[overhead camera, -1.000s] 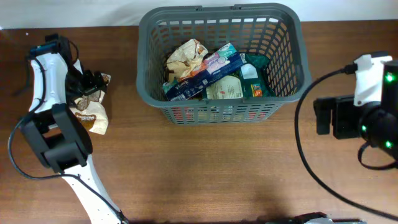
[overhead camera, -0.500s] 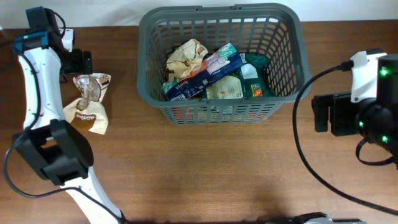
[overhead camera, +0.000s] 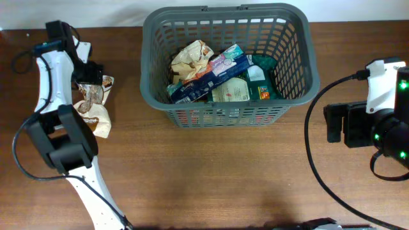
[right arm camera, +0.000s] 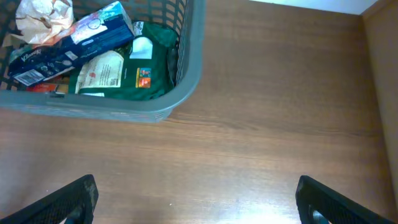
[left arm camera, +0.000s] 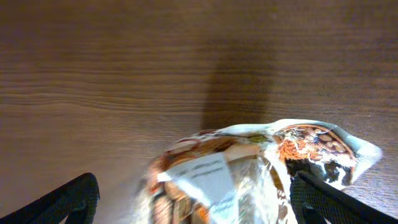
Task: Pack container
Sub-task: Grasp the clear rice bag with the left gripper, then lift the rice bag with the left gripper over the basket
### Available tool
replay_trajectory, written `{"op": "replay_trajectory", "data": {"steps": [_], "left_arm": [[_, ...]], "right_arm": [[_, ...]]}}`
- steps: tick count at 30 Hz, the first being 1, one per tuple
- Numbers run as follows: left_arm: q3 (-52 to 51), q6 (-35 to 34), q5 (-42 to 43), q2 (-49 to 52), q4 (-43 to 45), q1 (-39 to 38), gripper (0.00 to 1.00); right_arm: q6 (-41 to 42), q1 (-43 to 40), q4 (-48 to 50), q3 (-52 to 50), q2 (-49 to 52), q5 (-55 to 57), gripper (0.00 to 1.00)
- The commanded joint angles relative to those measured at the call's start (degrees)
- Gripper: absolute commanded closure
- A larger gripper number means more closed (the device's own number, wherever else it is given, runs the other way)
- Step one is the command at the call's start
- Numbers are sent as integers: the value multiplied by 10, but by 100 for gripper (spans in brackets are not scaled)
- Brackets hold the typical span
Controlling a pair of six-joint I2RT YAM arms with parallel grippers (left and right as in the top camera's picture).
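At the far left, the left tool (left arm camera: pixel 193 190) hangs over a clear snack packet (left arm camera: pixel 239 168) that lies flat on the desk (overhead camera: pixel 211 172), well apart from the basket (overhead camera: pixel 223 116). In the left wrist view the jaws are spread wide, one on each side of the packet. Nothing is gripped, and I cannot tell whether the fingers touch the wrapper. From overhead, a tan piece (overhead camera: pixel 96 121) lies just below the packet, toward the near edge. It may be the same packet or a second one; I cannot tell which.

The basket stands at the middle of the far edge of the desk and already holds several things. A crumpled beige bag (overhead camera: pixel 192 56) lies at its left. A long blue box (overhead camera: pixel 208 78) lies slantwise across the middle, a cream packet (overhead camera: pixel 231 91) in front of it and a green packet (overhead camera: pixel 259 80) at its right. They lie loosely, and much of the basket looks unfilled.

At the right, the right tool (right arm camera: pixel 196 183) hovers over bare desk beside the basket's right corner. Its jaws are wide open and empty. No loose item shows on that side.

By my judgement the packing is mostly done. What is left, as far as these views show, is the snack on the left: it has yet to be gripped, carried across to the basket and dropped in. If the tan piece is separate, that makes one more trip.
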Motion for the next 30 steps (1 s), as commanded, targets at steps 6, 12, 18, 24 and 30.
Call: {"op": "replay_trajectory", "data": {"steps": [6,12,18,24,30], "left_arm": [[-3,-5,21,-2,-12,-1,7],[-49,-31,21,2,-12,-1,6],[-110,-45,21,2,-23,-1,6],[-146,-49,21,2,-22,-1,44],[-153,-49,21,2,-11,-1,95]], "right_arm": [[7,-1,-3,0,-5,6,1],[7,-1,-3,0,-5,5,1],[7,-1,-3,0,-5,6,1],[7,-1,-3,0,-5,6,1],[7,-1,-3,0,-5,5,1]]}}
